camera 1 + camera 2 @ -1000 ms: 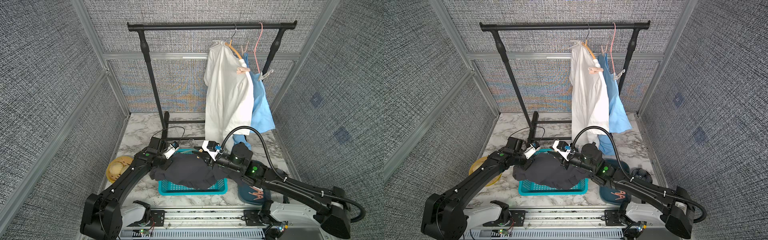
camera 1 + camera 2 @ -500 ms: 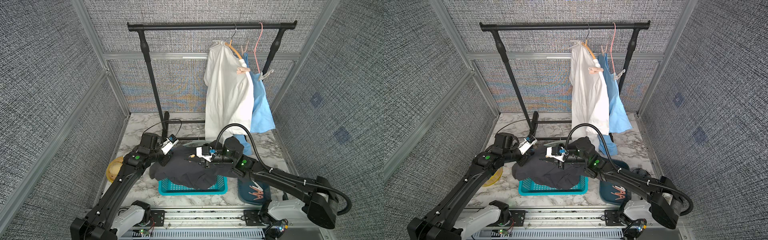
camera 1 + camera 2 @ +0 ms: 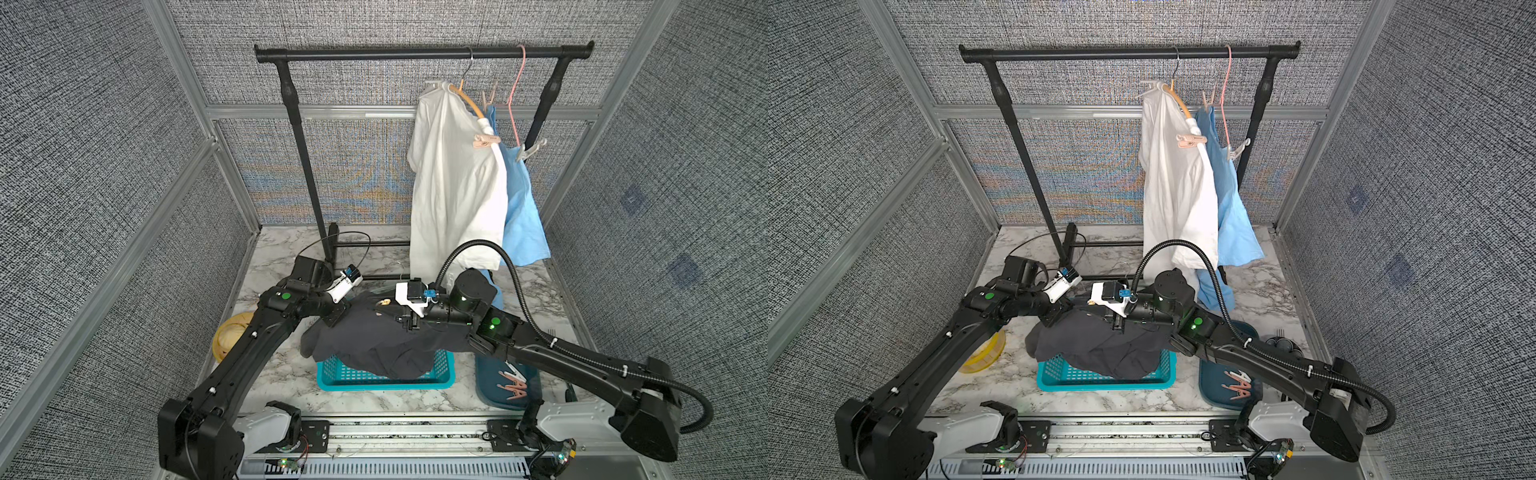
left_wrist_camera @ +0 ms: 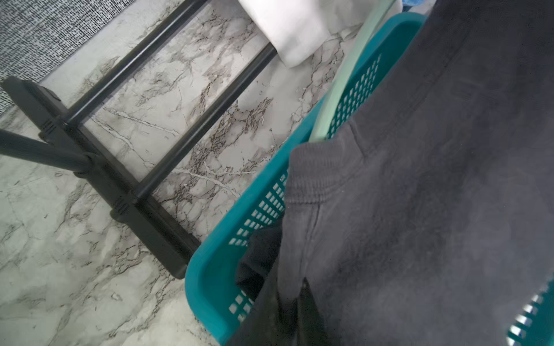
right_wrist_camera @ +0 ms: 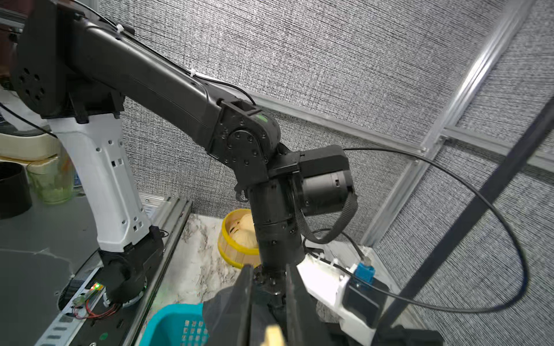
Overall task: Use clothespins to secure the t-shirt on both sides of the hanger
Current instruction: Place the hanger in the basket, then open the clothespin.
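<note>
While two black robot arms lean in over a white marble tabletop (image 3: 282, 374), only the left one holds a dark grey t-shirt (image 3: 374, 340). Its long axis runs left to right above one teal plastic mesh basket (image 3: 382, 384) at the middle of the front edge. By the left edge sits one round yellow tub (image 3: 230, 338). The left gripper (image 3: 343, 311) is clenched on the shirt's left end. The right gripper (image 5: 266, 271) is clamped on a small pale yellow clothespin, above the same shirt.

Along the back edge stands one black metal garment rack (image 3: 415, 53). Two shirts hang toward its right end: a white t-shirt (image 3: 453, 199) on an orange-and-white hanger (image 3: 471, 106), then a light blue t-shirt (image 3: 521, 216) on a thin pink wire hanger (image 3: 513, 83). Three pegs grip them. A salmon-pink peg (image 3: 484, 142) lies nearly level across the white shirt's near shoulder. A beige peg (image 3: 490, 96) stands upright, legs up, at the blue shirt's far shoulder. A pale grey peg (image 3: 531, 149) on its near shoulder tilts with its legs up and to the right.

One dark blue tray (image 3: 488, 390) in the front right corner holds at least three loose pastel plastic clothespins (image 3: 514, 386). One is white and the others salmon-pink. They lie flat, with their long axes running roughly front to back.

Only the left wrist view shows a pale green hanger (image 4: 344, 90) running beside the basket's rim and vanishing under the shirt's ribbed collar. Only the right wrist view shows the right claw's fingers (image 5: 246, 293), a narrow gap apart. The tray appears only in both top views.
</note>
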